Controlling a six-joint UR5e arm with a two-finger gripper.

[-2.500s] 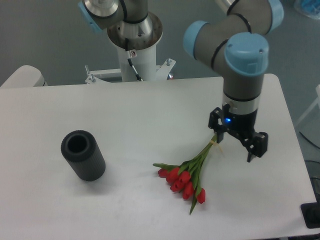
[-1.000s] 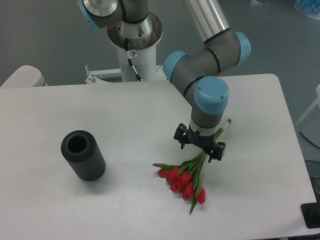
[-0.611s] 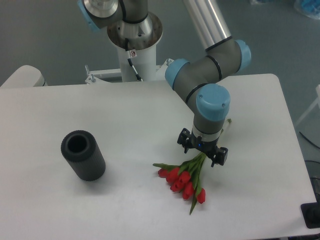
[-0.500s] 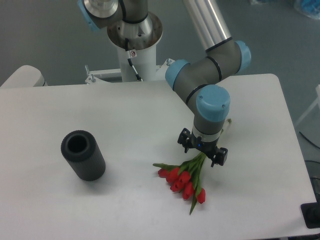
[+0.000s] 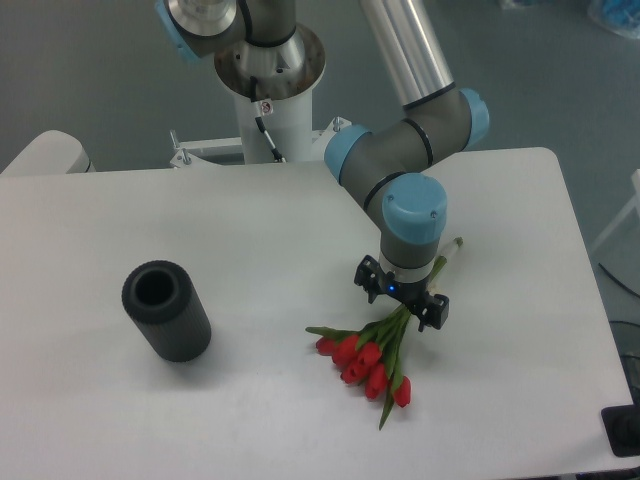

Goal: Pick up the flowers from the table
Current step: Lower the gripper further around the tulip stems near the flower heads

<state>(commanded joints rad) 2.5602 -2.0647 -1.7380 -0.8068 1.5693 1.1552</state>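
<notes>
Nearest us, the bunch of red tulips with long green stems (image 5: 375,352) lies flat on the smooth white tabletop (image 5: 250,230), not yet lifted. Just behind the blooms, our black two-finger gripper (image 5: 402,296) straddles the stems, jaws spread, gripping nothing. We judge closing and raising remain. A black ribbed cylinder (image 5: 166,310) stands well left.

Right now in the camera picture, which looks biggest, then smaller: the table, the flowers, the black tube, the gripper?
1. table
2. flowers, longest
3. black tube, looks close to the flowers
4. gripper
</notes>
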